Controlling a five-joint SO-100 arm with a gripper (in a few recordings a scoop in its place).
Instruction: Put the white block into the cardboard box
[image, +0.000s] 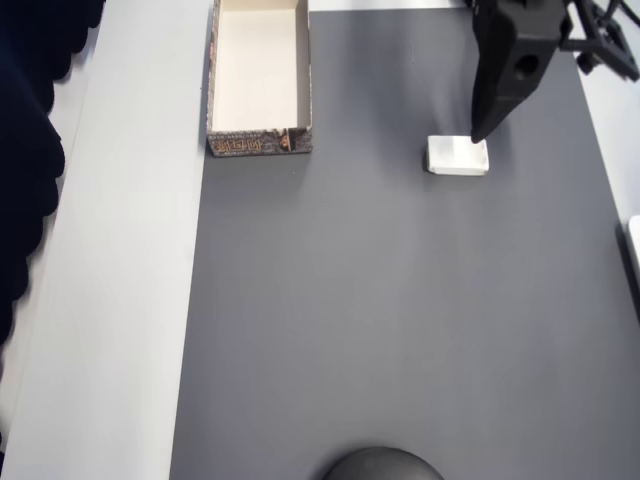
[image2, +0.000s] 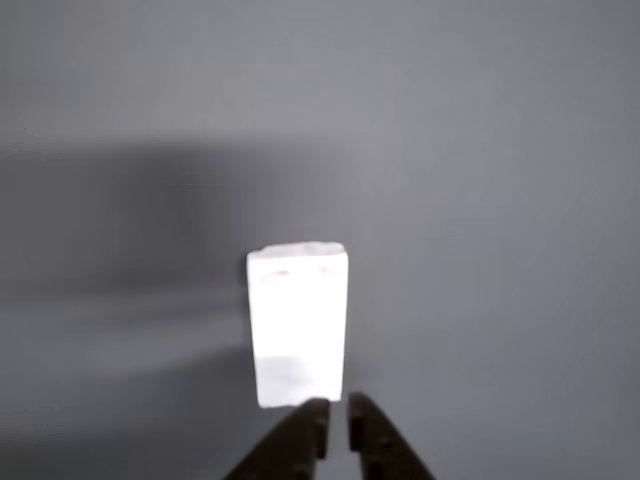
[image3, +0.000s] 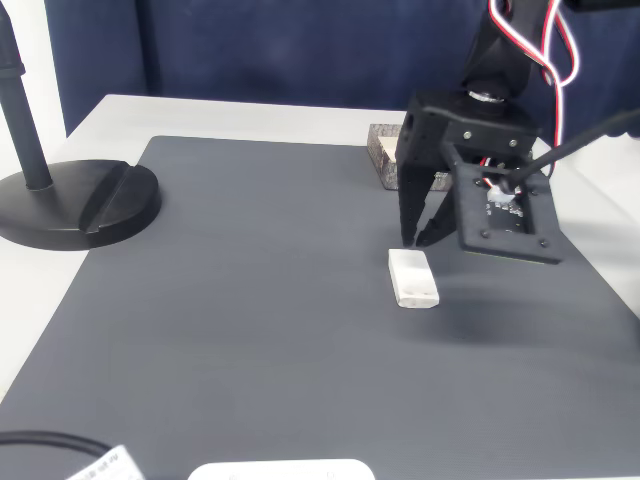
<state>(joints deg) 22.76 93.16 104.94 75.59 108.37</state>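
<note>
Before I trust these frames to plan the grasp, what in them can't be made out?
- Cardboard box: far end cut off by the overhead view's top edge; in the fixed view the arm hides most of it.
- White block: overexposed in the wrist view, surface detail lost.
- Gripper: only the nearly closed fingertips enter the wrist view; touch with the block unclear.

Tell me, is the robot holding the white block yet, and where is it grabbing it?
No, nothing is held. The gripper hovers just above one end of the white block, its jaws nearly closed with only a slim gap. The block lies flat on the grey mat.
</note>
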